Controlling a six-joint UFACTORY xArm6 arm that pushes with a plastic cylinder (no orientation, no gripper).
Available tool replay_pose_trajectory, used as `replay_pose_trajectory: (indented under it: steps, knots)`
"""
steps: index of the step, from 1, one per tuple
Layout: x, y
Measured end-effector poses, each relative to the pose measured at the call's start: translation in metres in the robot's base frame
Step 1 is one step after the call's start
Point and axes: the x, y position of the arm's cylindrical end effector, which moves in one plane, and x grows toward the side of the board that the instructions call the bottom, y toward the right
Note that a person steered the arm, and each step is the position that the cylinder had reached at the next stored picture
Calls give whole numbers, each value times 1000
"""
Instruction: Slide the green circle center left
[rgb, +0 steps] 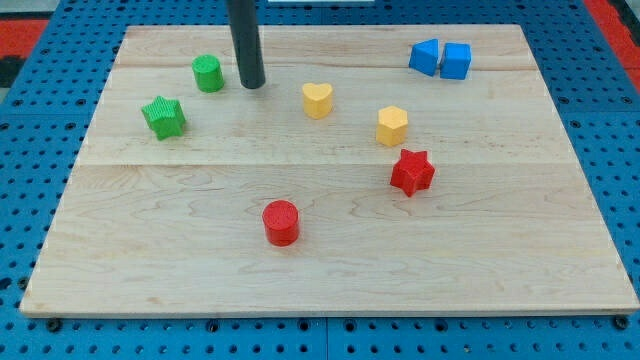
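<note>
Rod tip set down just to the right of the green circle, approach step.

There are no jaws to be wide or narrow here: the arm ends in a plain dark rod, and its tip (251, 84) holds nothing, resting on the wooden board (330, 270) near the view's top. Just to the tip's left, close but apart, stands the green circle (208, 73). Further left and lower sits the green star (164, 116). To the tip's right come the yellow heart (318, 100), then the yellow hexagon (392, 125), the red star (412, 171); the red circle (281, 222) lies well below. I judge the push has not begun: the tip should get above the circle and drive it downward, skirting the star.
</note>
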Motion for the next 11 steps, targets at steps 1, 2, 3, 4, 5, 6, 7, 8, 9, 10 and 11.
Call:
replay_pose_trajectory:
  steps: [1,2,3,4,5,6,7,8,9,10,11]
  knots:
    - [-55,-8]
    - [-98,-49]
    - [-88,-74]
    - [-66,-77]
    - [-38,-77]
    - [-23,-76]
    - [11,-76]
    - [33,-68]
    - [39,-67]
    - [44,-53]
    - [8,-88]
